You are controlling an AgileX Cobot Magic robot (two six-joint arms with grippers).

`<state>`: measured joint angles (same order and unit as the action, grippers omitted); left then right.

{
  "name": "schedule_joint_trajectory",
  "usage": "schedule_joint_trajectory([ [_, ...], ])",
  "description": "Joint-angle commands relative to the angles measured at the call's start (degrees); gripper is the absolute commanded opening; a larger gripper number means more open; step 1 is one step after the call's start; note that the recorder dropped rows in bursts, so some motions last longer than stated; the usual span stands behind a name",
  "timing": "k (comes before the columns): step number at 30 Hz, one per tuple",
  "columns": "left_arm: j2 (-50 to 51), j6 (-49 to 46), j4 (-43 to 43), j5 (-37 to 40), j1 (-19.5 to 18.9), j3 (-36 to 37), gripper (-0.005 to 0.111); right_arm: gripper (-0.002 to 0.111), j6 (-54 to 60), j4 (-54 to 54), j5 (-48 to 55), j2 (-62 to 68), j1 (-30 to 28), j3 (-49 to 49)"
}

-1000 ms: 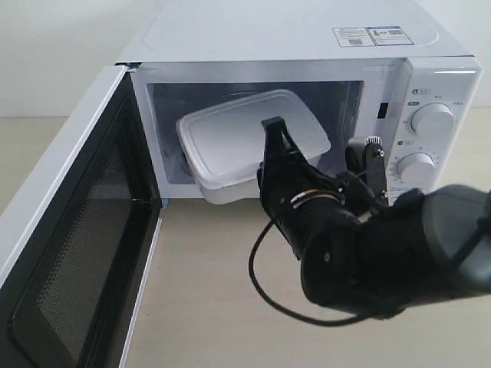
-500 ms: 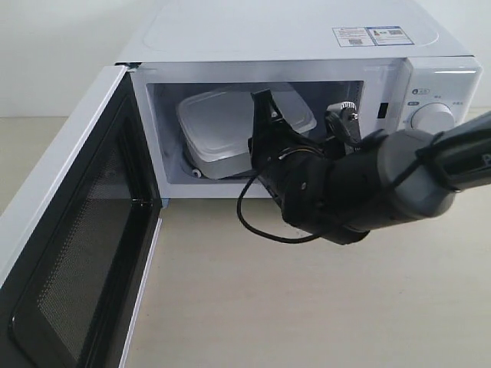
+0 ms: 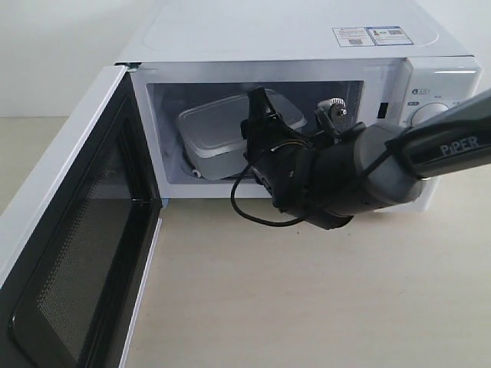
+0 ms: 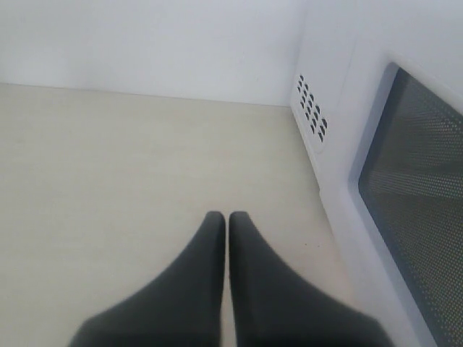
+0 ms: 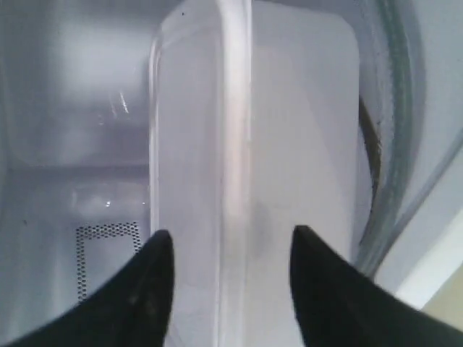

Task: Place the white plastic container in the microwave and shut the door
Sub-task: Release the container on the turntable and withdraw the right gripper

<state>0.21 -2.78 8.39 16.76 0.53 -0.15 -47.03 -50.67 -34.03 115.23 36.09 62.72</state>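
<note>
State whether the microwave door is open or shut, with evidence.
Open. The door hangs swung out, mesh-lined inner face showing, leaving the microwave cavity exposed.

The microwave (image 3: 291, 34) is white, its door (image 3: 84, 253) black-meshed, the container (image 3: 211, 134) translucent white, the table (image 3: 307, 291) beige.

The rectangular translucent white plastic container (image 3: 209, 130) is smooth, with a soft sheen along its lid rim. The boxy white microwave (image 3: 291, 31) has a glossy casing. Its white door (image 3: 84, 253) carries a black perforated mesh lining in a glossy black frame. The left gripper (image 4: 226, 220) and right gripper (image 5: 228, 249) look smooth matt black. The pale beige table (image 3: 307, 307) is matt and faintly grained.
</note>
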Motion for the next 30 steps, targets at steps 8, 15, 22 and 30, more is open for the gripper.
schedule_joint_trajectory([
  [8, -0.2, -0.3, -0.1, 0.2, -0.3, 0.1, 0.004, 0.000, 19.5, 16.2, 17.1, -8.4, -0.1, -2.0],
  [15, -0.2, -0.3, -0.1, 0.2, -0.3, 0.1, 0.004, 0.000, 26.1, 20.5, 18.8, -6.5, -0.1, -2.0],
  [22, -0.2, -0.3, -0.1, 0.2, -0.3, 0.1, 0.004, 0.000, 26.1, 20.2, 5.5, -0.4, -0.2, -1.7],
  [30, -0.2, -0.3, -0.1, 0.2, -0.3, 0.1, 0.004, 0.000, 21.7, 18.1, 3.0, 4.0, -1.8, 2.8],
])
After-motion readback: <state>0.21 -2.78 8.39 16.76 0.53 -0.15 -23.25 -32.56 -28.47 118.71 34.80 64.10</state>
